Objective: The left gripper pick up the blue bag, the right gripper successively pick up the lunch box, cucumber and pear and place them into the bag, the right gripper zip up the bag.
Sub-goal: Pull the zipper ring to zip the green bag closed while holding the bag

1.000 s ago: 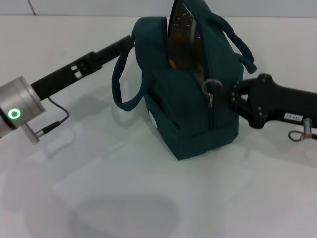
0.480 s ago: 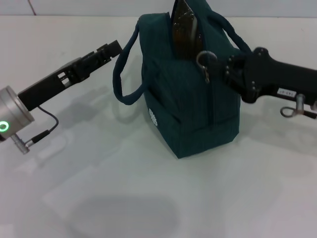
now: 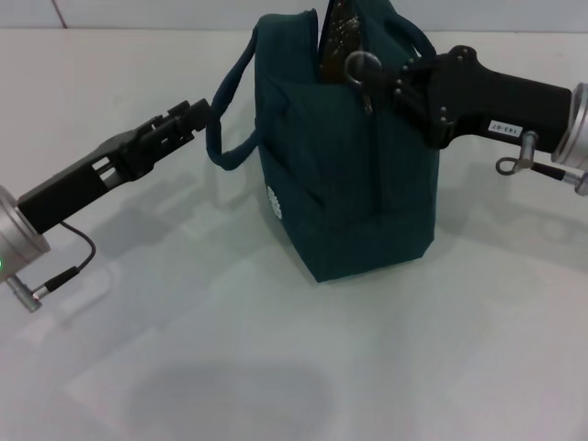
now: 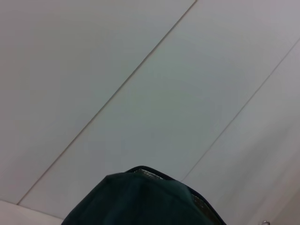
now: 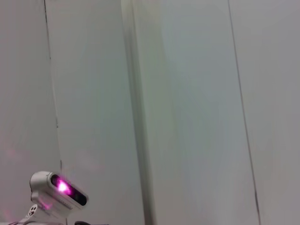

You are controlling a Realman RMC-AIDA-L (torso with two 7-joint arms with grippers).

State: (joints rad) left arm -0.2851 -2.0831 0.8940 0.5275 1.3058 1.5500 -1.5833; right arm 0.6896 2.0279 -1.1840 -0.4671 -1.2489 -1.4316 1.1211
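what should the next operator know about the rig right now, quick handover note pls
Left claw: at the blue bag's near loop handle; grip unclear.
Right claw: up by the ring pull at the top of the zipper; whether it grips the pull is unclear.
Bag stands upright on the white table, a sliver of foil lining showing at the top.
Lunch box, cucumber and pear: none on the table, presumably inside.
Done: loading, most of the zip.
Left: close the last stretch, release.
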